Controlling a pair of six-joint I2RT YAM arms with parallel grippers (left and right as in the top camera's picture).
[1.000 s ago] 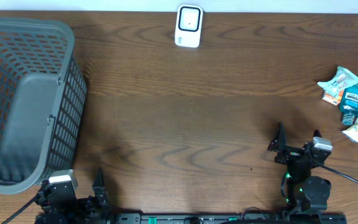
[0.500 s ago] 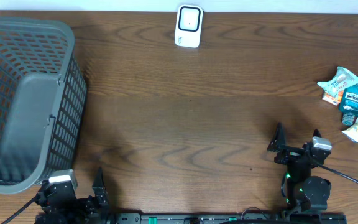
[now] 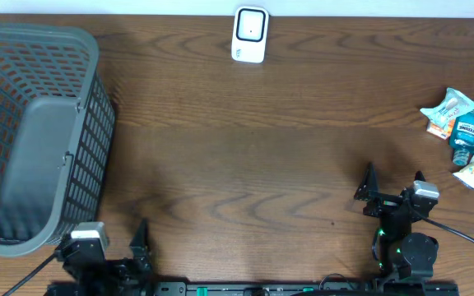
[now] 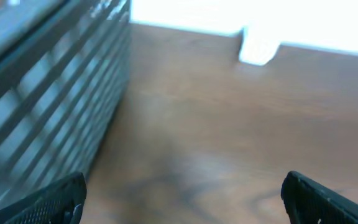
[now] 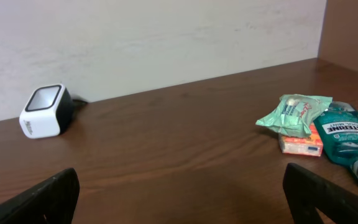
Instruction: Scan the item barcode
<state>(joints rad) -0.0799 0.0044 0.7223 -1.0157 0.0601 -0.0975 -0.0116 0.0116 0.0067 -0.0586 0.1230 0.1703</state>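
Wooden surface (image 3: 245,148) was mostly bare — the items (image 3: 467,140) sat piled at the right edge, the scanner (image 3: 249,34) top centre, likely facing the arms. Right tool (image 3: 393,187) and left tool (image 3: 115,240) both gaped apart, holding nothing.

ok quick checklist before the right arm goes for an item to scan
1. Right tool open and empty: ok.
2. Left tool open and empty, moving at the near edge by the basket: ok.
3. Items within sight: ok, mouthwash bottle, green packet and orange box lie together at the right edge.
4. Barcode visible on any item: cannot tell.
5. Scanner upright at the far edge with nothing in front of it: ok.
6. Mouthwash bottle free to lift: not ok, it lies against the other items.
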